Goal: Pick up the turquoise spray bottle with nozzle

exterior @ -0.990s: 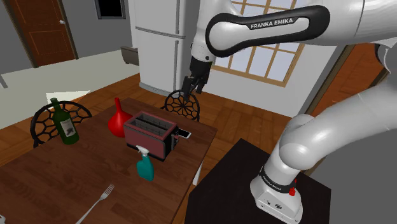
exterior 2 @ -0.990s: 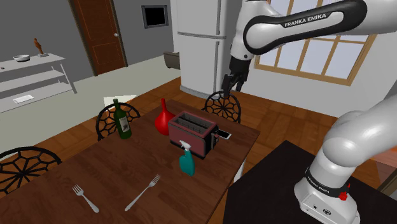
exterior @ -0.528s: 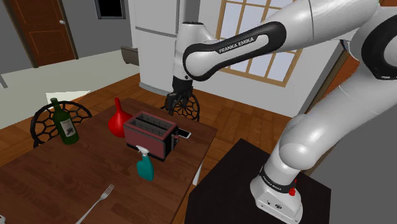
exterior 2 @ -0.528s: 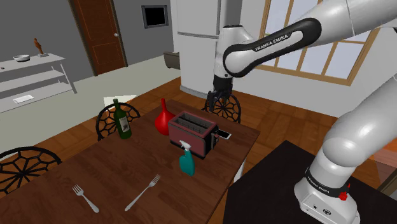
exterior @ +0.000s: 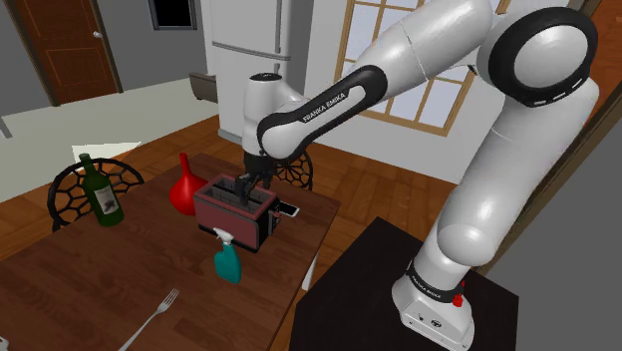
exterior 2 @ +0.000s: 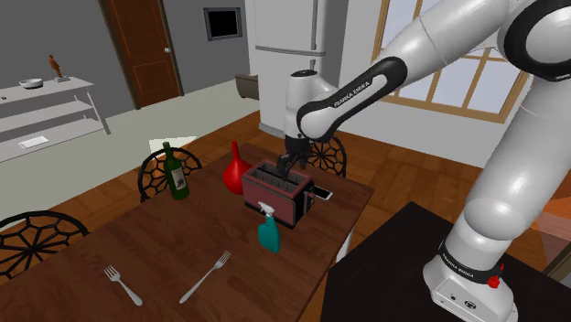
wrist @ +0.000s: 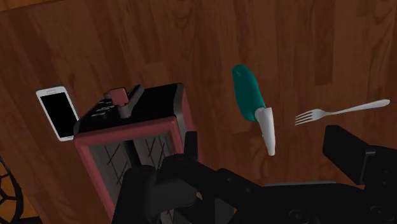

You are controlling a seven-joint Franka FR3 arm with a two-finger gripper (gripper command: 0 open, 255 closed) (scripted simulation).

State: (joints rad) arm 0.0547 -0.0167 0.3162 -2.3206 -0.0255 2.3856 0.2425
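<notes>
Turquoise spray bottle [exterior: 227,261] stands untouched near the table's [exterior: 100,289] stand-side edge. The end effector [exterior: 245,187], fingers wide, has dropped over the toaster [exterior: 231,214]. It's closing in!

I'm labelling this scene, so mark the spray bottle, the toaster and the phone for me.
spray bottle [exterior: 228,264]: shoulder view, on its turquoise body.
toaster [exterior 2: 282,198]: second exterior view, on its red side wall.
phone [wrist: 58,113]: wrist view, on its black screen.
</notes>
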